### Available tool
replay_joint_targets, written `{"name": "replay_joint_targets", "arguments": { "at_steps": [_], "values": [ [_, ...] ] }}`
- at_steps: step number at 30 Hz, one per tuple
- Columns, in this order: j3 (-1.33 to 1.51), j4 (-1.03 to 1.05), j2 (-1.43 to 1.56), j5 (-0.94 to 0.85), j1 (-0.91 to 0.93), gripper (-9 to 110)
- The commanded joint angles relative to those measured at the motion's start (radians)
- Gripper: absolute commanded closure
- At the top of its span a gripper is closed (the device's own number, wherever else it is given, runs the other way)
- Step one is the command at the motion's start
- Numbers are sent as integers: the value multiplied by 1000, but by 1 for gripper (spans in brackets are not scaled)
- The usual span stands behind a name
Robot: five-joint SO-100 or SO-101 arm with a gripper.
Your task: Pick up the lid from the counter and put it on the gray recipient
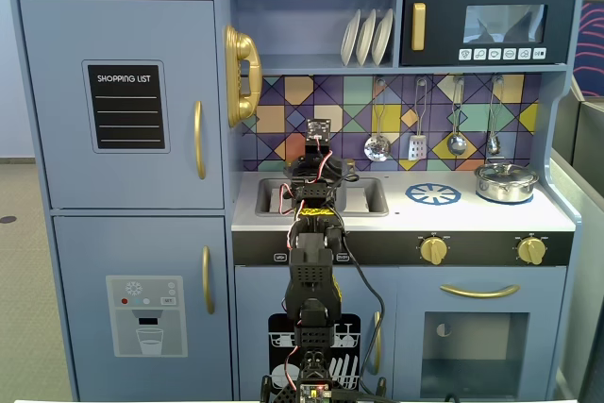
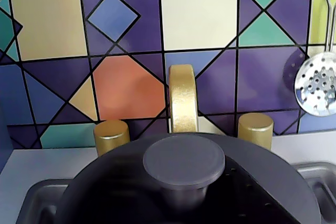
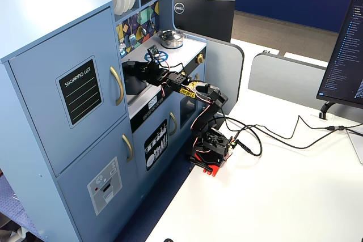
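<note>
The lid [image 2: 184, 161], a dark-gray disc with a round knob, fills the bottom of the wrist view just in front of the gold faucet [image 2: 182, 98]. It lies level over the sink [image 2: 39, 200]. A black perforated jaw part shows just right of the knob, but its hold on the lid is hidden. In a fixed view my gripper [image 3: 146, 72] reaches over the gray recipient [image 3: 131, 83], which stands in the sink with the lid [image 3: 134, 64] at its top. The arm [image 1: 316, 233] hides both in the front fixed view.
A shiny silver pot [image 1: 506, 181] stands on the right burner, next to a blue burner mark [image 1: 433, 194]. Utensils hang on the tiled wall [image 1: 377, 146]. Two gold tap knobs [image 2: 111, 136] flank the faucet. The arm's base [image 3: 210, 151] sits on a white desk.
</note>
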Motion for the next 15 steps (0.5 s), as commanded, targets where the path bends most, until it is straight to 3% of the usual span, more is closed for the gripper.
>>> {"name": "replay_joint_targets", "arguments": {
  "at_steps": [1, 6, 10, 15],
  "values": [
    [-9, 55, 103, -12, 29, 69],
    [-38, 290, 305, -81, 20, 73],
    [-67, 729, 551, -100, 32, 80],
    [58, 1066, 772, -181, 54, 98]
  ]
}}
